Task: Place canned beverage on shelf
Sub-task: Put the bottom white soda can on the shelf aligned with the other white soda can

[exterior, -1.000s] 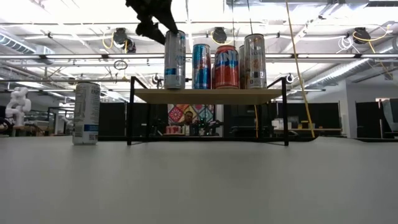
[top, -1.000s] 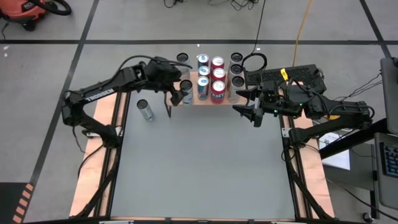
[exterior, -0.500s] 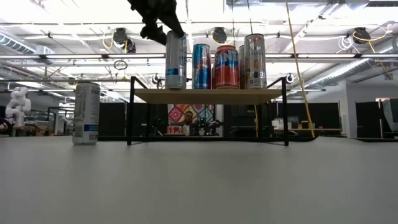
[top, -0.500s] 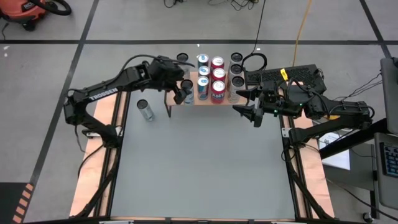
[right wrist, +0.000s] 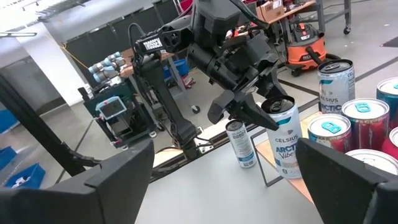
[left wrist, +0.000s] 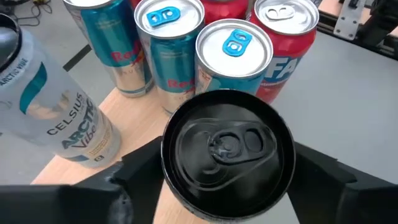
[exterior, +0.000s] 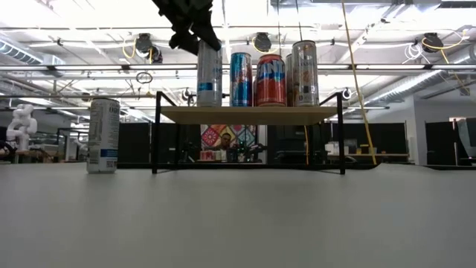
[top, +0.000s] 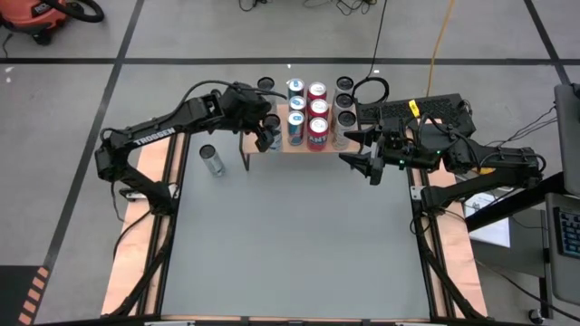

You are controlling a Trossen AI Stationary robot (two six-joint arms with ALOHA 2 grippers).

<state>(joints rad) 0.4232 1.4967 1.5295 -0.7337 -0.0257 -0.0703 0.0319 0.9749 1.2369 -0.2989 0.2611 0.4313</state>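
1. The silver can (left wrist: 227, 152) stands upright on the shelf (exterior: 245, 114). It sits at the left end of the row of other cans (exterior: 271, 74), in the upper middle of the low view. Its long axis is vertical and its base rests on the wooden top.
2. The left gripper (exterior: 195, 33) is at the top of this can and comes in from the upper left. In the left wrist view the can's dark lid fills the centre, with one of the fingers (left wrist: 134, 171) on either side of it. We cannot tell whether they press on the can wall or merely flank it.
3. The relation that matters is that the can's top lies between the jaws of the slanting gripper. We judge that any coming move, whether to let go or to grip, runs along the can's vertical axis.
4. The left arm is much the nearer. The right gripper (top: 367, 165) waits right of centre in the high view, off the shelf's right end, its fingers spread wide on nothing.
5. A spare can (top: 211, 160) stands on the table (top: 290, 244), left of the shelf.
6. Against the earlier frames, the left arm has edged slightly toward the shelf. The silver can, the spare can and the right arm have not shifted.
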